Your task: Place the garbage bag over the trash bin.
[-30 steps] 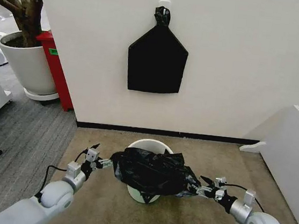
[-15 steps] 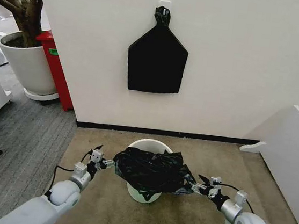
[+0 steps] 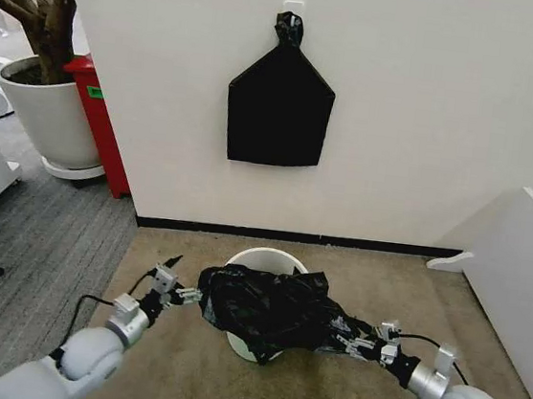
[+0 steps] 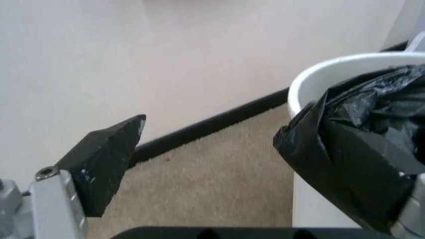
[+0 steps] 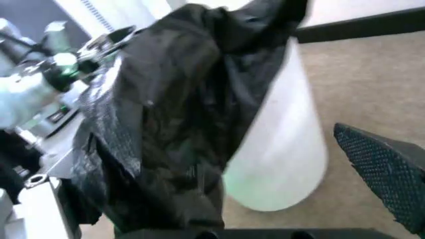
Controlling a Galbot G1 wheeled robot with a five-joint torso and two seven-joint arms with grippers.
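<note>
Head view: the small round cream-white plastic trash bin [image 3: 265,259] stands on the tan carpet [image 3: 373,279] near the white wall [image 3: 421,111], and the loose, crinkly, glossy black garbage bag [image 3: 269,308] drapes over its front rim and front wall; the back rim is bare.
Left tool: the left tool [image 3: 177,290] sits at the bag's left edge, level with the bin's rim.
Left wrist view: the left tool's fingers are spread wide; one dark finger [image 4: 106,159] stands free in the air, and the other lies under a fold of the bag [image 4: 352,164], which hangs over it beside the bin [image 4: 332,74].
Right tool: the right tool [image 3: 352,339] is at the bag's right edge, beside the bin, about level with its rim.
Right wrist view: one finger [image 5: 388,177] stands well clear, so the jaws gape; the bag [image 5: 166,124] lies bunched against the other side, in front of the bin [image 5: 285,154].
</note>
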